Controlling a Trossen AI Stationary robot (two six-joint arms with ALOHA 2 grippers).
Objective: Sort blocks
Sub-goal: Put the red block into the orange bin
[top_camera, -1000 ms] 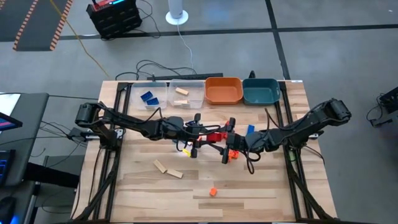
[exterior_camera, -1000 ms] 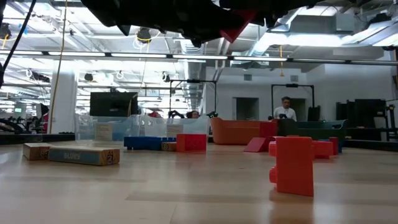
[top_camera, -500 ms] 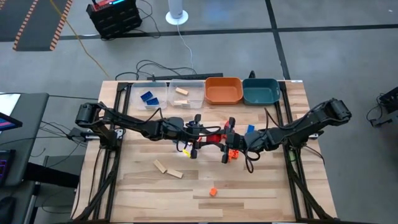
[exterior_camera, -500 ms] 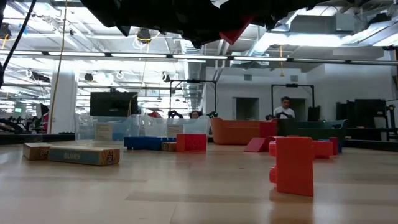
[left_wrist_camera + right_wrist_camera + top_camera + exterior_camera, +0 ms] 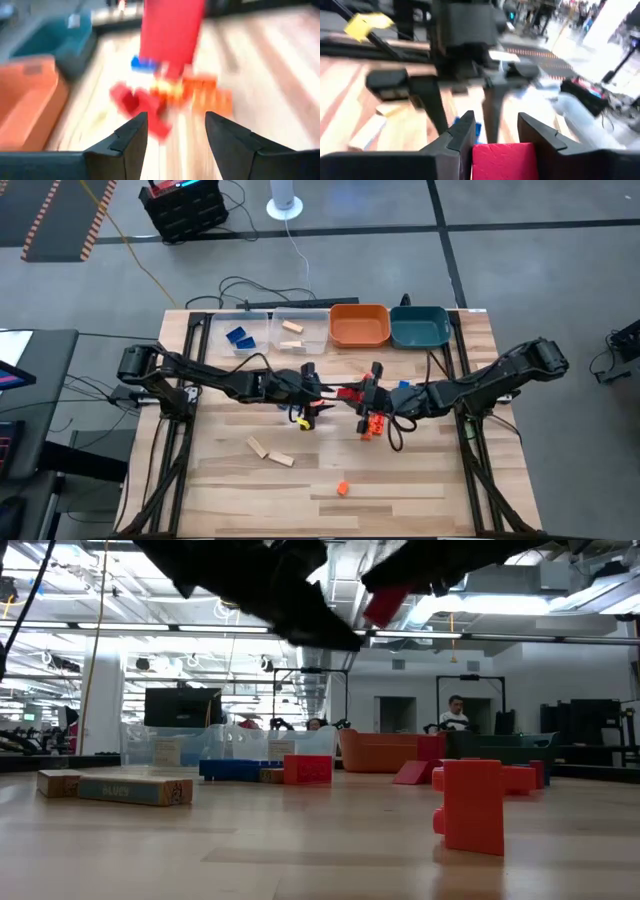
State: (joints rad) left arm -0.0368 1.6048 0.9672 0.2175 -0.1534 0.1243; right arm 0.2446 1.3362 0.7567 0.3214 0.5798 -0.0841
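Right hand [image 5: 495, 132] pinches a red block [image 5: 504, 161], light and rigid, by flat sides; left hand [image 5: 176, 132] gapes empty.

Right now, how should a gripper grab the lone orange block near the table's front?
Probably from straight above, with the fingers closing on two opposite sides of the orange block. It is small, sits alone on the table, and nothing crowds it. The left gripper is open and free above the table's middle; the right gripper beside it holds a red block.
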